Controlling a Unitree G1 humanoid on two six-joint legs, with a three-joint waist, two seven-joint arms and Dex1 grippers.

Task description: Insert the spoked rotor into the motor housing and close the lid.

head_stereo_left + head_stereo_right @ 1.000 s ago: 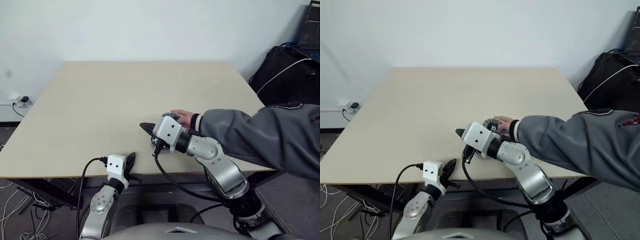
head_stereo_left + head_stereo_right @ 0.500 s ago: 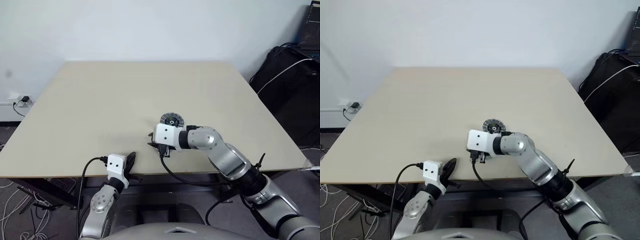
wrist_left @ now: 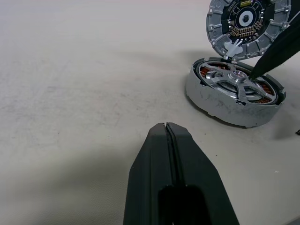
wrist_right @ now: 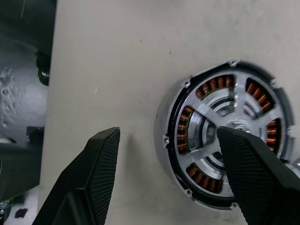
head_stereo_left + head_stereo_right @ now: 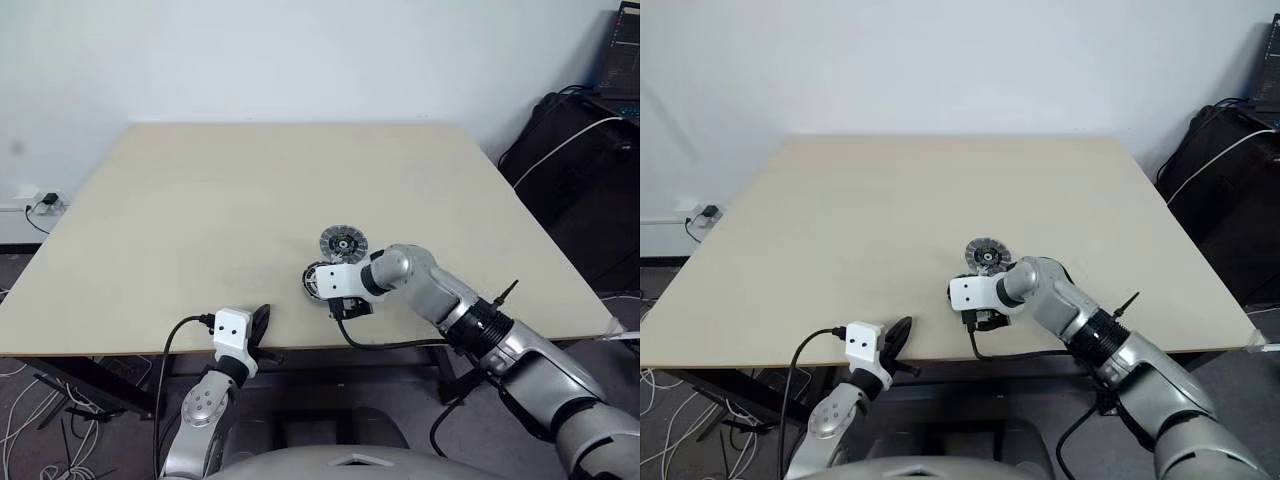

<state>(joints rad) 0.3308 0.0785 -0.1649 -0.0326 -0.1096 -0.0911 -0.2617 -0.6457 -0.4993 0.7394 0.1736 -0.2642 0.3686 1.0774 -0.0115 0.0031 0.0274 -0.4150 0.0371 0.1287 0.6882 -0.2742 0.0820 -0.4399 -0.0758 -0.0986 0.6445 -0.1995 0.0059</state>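
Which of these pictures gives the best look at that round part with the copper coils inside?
The right wrist view: the motor housing is seen from above, with copper windings visible between silver spokes. The left wrist view shows it from the side, with the lid just beyond. In the head views it is small and partly hidden behind the right pincer.

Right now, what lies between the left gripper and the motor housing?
Nothing: the left wrist view shows bare table between the left gripper and the motor housing.
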